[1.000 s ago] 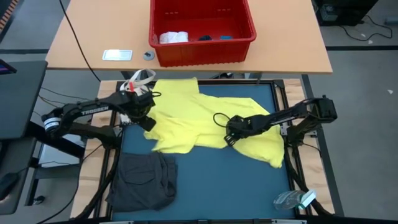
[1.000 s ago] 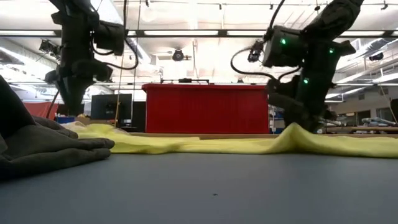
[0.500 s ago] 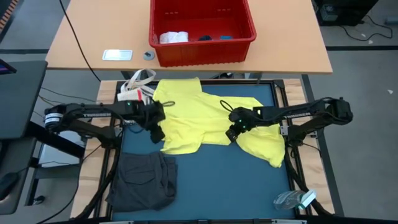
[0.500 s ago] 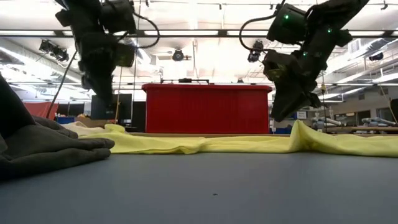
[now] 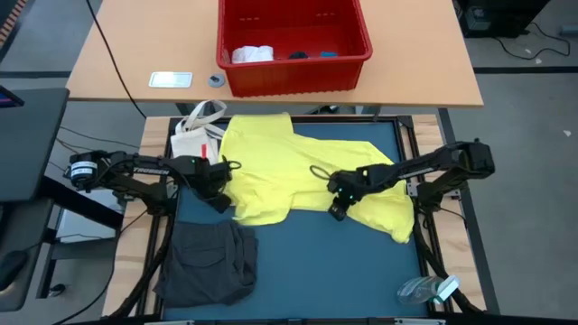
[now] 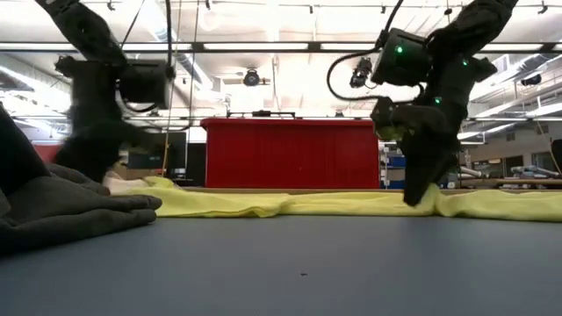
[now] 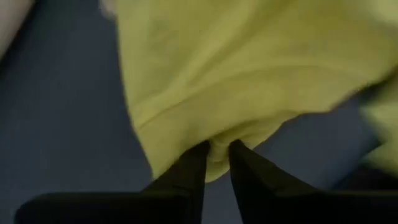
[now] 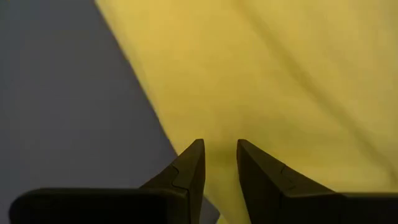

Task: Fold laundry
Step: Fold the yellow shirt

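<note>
1. Blue mat (image 5: pixel 307 262) carries the yellow shirt (image 5: pixel 271 167), spread across its far half.
2. Grey garment (image 5: pixel 209 262) lies bunched at the mat's near left corner.
3. Left gripper (image 7: pixel 216 149) pinches the shirt's left hem between nearly shut fingers.
4. Right gripper (image 8: pixel 219 152) hovers over the shirt's near edge at mid-mat.
5. Red basket (image 5: pixel 293 41) sits on the wooden table beyond.

You have the large yellow cotton T-shirt (image 5: pixel 298 176) spread mid-table, with the crumpled dark grey garment (image 5: pixel 209 262) at its near-left. The red plastic basket (image 5: pixel 293 41) sits behind them on the wooden table (image 5: pixel 117 54).
</note>
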